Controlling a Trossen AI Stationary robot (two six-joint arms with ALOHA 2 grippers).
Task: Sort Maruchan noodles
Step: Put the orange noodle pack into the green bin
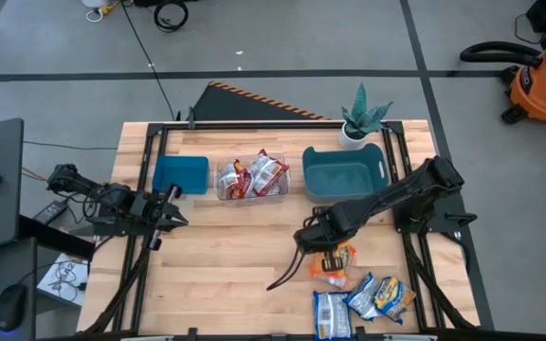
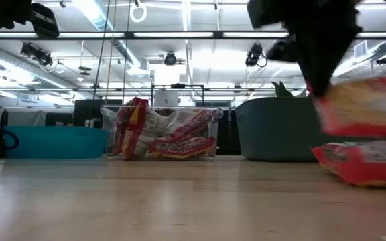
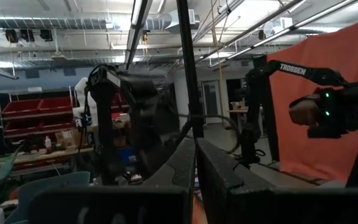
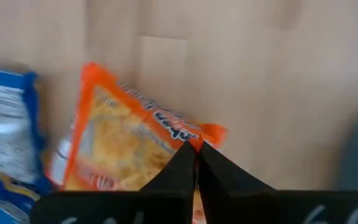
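Note:
My right gripper (image 1: 324, 244) is over the near right part of the table, shut on an orange noodle packet (image 4: 126, 146), which also shows in the high view (image 1: 343, 254) and the low view (image 2: 367, 107). Another orange-red packet (image 2: 362, 162) lies flat on the table right below it. Three blue packets (image 1: 331, 313) (image 1: 383, 296) lie flat near the front edge. Red-and-silver packets (image 1: 254, 175) stand in the clear tub (image 1: 224, 194). My left gripper (image 1: 167, 214) waits shut and empty at the table's left edge. My right gripper pinches the orange packet's sealed edge close to one corner (image 4: 190, 138) between its two fingers. The fingers come from above, pointing almost straight down. The packet hangs roughly level below them, lifted clear of the packet on the table.
A flat blue bin (image 1: 180, 174) stands left of the tub and a deeper teal bin (image 1: 344, 174) right of it, all along the far side. A potted plant (image 1: 360, 121) stands at the far right. Bare wood lies in the table's middle and near left.

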